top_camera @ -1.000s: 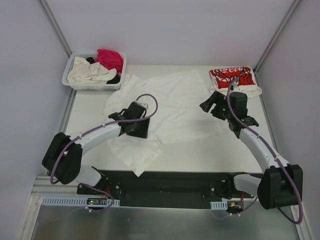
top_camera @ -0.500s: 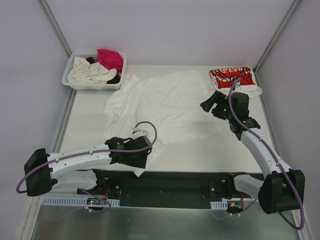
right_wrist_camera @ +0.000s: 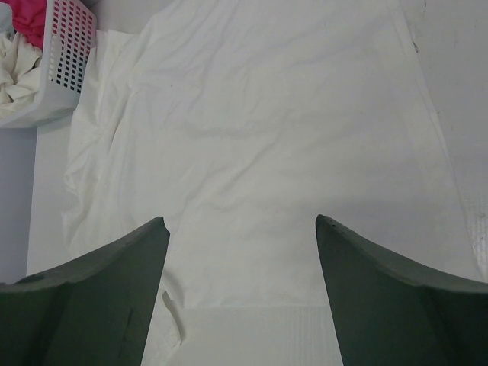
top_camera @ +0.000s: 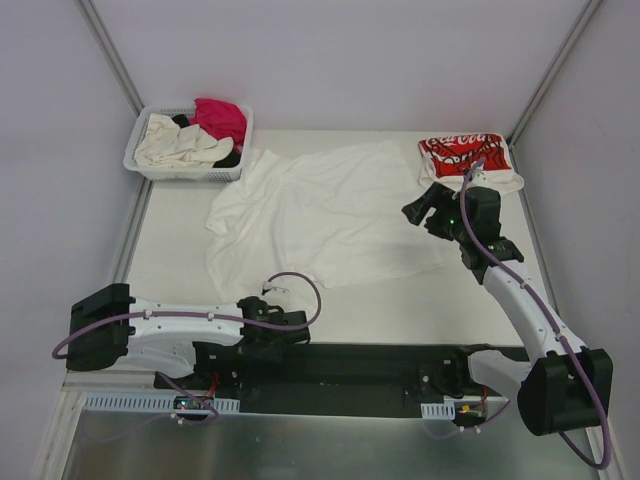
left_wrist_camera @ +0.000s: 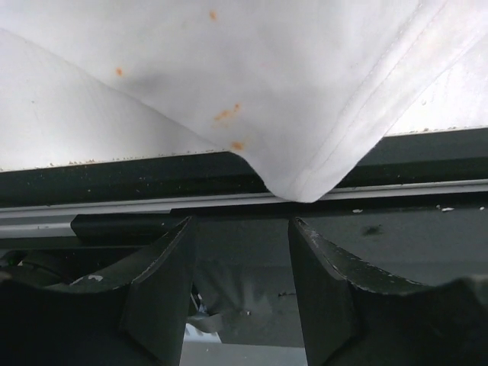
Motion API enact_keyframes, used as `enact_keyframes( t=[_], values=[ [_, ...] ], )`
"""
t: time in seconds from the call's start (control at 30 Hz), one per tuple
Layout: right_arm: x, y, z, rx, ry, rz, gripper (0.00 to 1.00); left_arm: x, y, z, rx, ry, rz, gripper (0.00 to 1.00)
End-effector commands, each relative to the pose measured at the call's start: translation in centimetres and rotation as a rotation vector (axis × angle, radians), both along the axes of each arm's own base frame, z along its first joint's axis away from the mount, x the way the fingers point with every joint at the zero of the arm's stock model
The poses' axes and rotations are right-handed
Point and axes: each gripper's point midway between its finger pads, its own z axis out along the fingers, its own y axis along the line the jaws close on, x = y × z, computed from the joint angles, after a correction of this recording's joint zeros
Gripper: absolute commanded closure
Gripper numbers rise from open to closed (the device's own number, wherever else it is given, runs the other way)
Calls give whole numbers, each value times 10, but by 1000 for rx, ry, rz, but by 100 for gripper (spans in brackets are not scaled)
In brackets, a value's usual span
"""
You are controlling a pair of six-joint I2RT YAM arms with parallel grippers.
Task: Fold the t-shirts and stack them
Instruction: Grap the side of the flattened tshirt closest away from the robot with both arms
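Left wrist view cropped the white shirt [left_wrist_camera: 305, 76] to one hem corner; the basket [right_wrist_camera: 69, 46] ran off the right wrist frame's left edge.

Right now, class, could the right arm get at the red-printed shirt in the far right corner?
Probably yes: the right gripper hangs open close beside the red-printed shirt and nothing lies on it, though the gripper faces the big white shirt and would have to turn.
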Motion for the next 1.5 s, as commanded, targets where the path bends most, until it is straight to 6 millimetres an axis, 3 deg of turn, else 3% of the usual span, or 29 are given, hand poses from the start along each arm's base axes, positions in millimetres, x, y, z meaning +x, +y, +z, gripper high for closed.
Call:
enact_keyframes(
  t=[0.0, 0.4, 1.07, 1.47],
  values=[
    [-2, 1, 9, 5, -27, -4, 19, 14, -8, 12, 9, -80, 6, 50],
    [0, 4, 7, 13, -16, 2, 19, 20, -13, 11, -27, -123, -16, 51],
    [-5, 3, 5, 5, -21, 3, 19, 24, -49, -1, -66, -131, -133, 53],
    [-6, 2, 1, 0, -15, 5, 19, 27, -51, -5, -40, -138, -152, 66]
  ],
)
